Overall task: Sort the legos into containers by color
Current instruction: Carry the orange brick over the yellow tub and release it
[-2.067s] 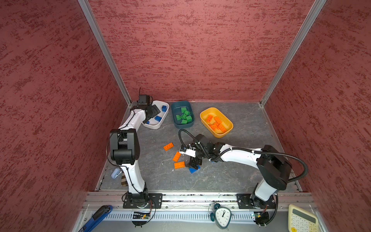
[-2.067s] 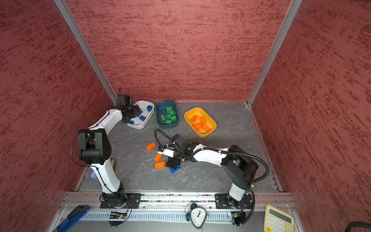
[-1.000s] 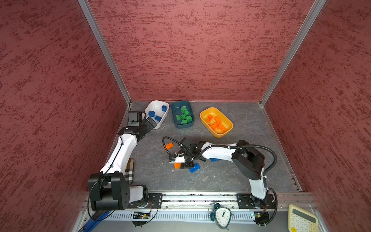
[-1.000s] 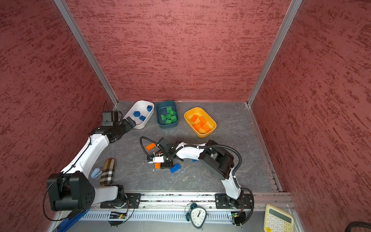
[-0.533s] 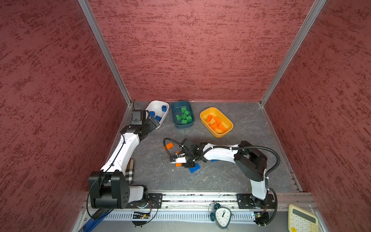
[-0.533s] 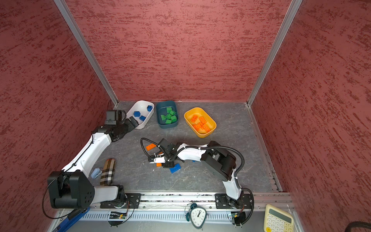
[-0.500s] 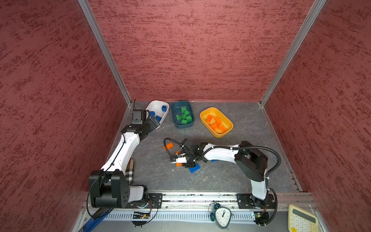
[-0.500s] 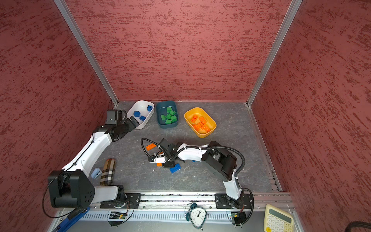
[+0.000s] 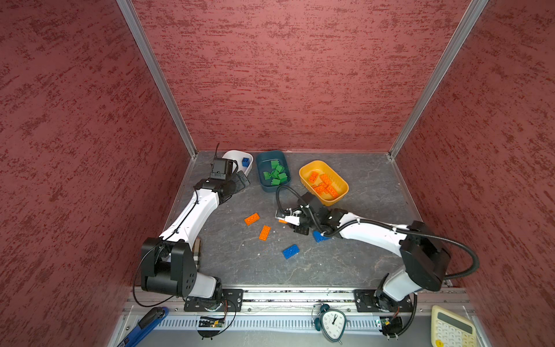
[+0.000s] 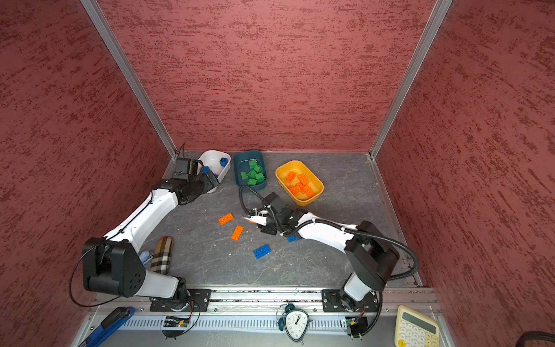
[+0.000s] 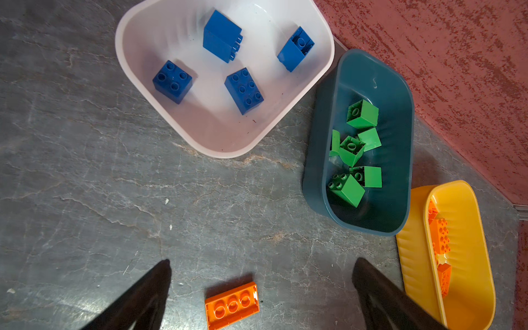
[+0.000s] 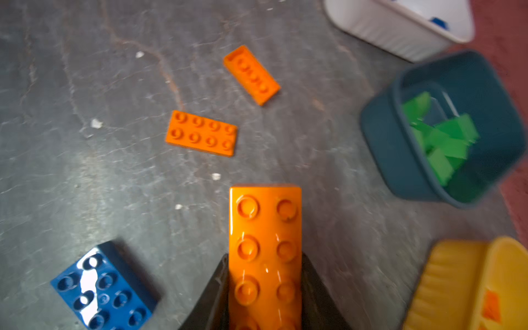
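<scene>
Gray tabletop (image 9: 240, 264). Right gripper (image 12: 264, 263) clenched on orange brick (image 12: 264, 217), left gripper (image 11: 261, 265) released. Risk: end-only hold, brick slips before yellow tub (image 9: 338, 199).

Partly hidden under right arm (image 9: 369, 232): blue brick (image 9: 319, 237). Orange brick (image 12: 265, 251) cut off by frame edge (right wrist view, blurred).

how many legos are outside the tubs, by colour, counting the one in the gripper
orange legos: 3, 2 loose, 1 in the right gripper
blue legos: 2
green legos: 0, they sit in the teal tub
total: 5
</scene>
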You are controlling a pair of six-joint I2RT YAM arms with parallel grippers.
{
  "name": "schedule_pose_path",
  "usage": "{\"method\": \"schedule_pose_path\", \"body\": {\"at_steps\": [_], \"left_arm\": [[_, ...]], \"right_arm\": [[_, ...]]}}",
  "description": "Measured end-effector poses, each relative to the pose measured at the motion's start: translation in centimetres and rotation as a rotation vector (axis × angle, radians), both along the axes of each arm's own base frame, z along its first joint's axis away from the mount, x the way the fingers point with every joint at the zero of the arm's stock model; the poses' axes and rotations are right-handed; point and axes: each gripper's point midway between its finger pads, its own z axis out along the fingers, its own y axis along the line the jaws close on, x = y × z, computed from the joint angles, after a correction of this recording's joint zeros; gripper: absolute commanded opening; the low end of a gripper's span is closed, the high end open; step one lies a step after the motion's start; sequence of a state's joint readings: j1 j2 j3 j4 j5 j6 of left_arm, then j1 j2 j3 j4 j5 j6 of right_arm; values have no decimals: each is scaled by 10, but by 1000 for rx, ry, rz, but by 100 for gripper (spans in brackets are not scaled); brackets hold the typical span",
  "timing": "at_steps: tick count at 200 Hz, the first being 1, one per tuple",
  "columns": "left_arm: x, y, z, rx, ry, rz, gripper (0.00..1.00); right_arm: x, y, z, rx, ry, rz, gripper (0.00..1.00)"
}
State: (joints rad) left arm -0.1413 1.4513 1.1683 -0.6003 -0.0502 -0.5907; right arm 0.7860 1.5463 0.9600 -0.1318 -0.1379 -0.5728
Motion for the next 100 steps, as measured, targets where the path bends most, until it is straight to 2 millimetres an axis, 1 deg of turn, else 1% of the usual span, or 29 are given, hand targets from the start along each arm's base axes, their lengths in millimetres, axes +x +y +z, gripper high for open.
{"method": "schedule_pose_path", "body": {"at_steps": [24, 39, 56, 77, 88, 100], "left_arm": [[2, -8, -2, 13, 8, -17, 99], [1, -14, -1, 21, 7, -31, 99], [1, -20, 1, 30, 2, -44, 99], [1, -24, 1, 36, 2, -55, 99], [0, -24, 1, 38, 3, -54, 99], [0, -24, 1, 43, 4, -52, 99]], "right_arm": [[44, -39, 36, 160, -16, -200, 24], [72, -67, 48, 245, 3, -330, 24], [98, -104, 52, 323, 48, -479, 24], [124, -149, 53, 414, 94, -651, 24], [135, -170, 48, 446, 123, -733, 25], [145, -184, 40, 465, 158, -799, 25]]}}
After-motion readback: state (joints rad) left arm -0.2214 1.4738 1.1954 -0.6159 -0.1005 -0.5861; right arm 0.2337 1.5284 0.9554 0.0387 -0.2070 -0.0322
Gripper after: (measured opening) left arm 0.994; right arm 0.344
